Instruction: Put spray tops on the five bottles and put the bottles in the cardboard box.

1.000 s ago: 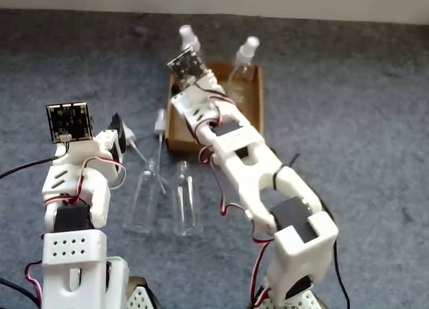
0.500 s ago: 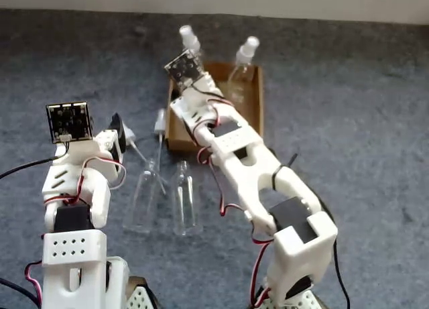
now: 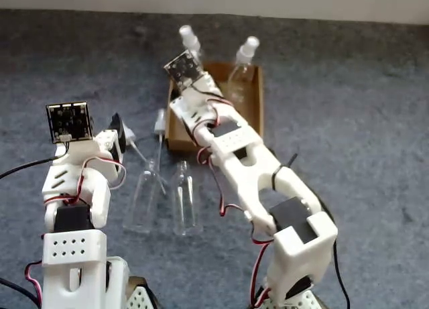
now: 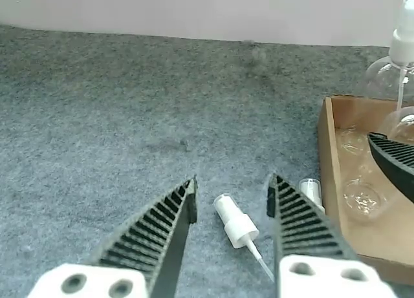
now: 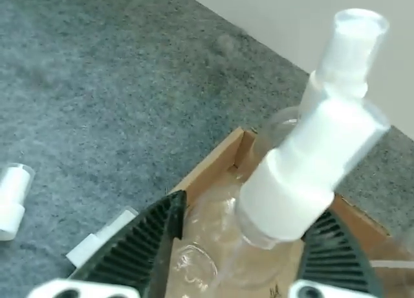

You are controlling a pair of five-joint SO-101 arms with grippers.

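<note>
- Grey carpet-like counter [image 3: 348, 121], pale wall [image 3: 301, 1] along its far edge.
- Left fingers [image 4: 171, 227]: spread wide, holding nothing, low over the counter.
- Loose spray top [image 4: 234, 220] lies on the counter right between the left fingers, tube end toward the wrist.
- Second spray top [image 4: 310, 189] lies just outside one left finger, on the cardboard box [image 4: 330, 169] side.
- Right fingers [image 5: 152, 240]: open on either side of a capped bottle [image 5: 304, 175], which is tilted, with its base down inside the box.
- Another capped bottle [image 3: 244, 57] stands at the box's far end, just past the right fingers.
- More clear bottle bases show in the box below the right fingers; I can't tell how many.
- Two uncapped bottles [image 3: 143, 198] [image 3: 184, 202] lie side by side on the counter, back from the left fingers toward the arm bases, between the two arms.
</note>
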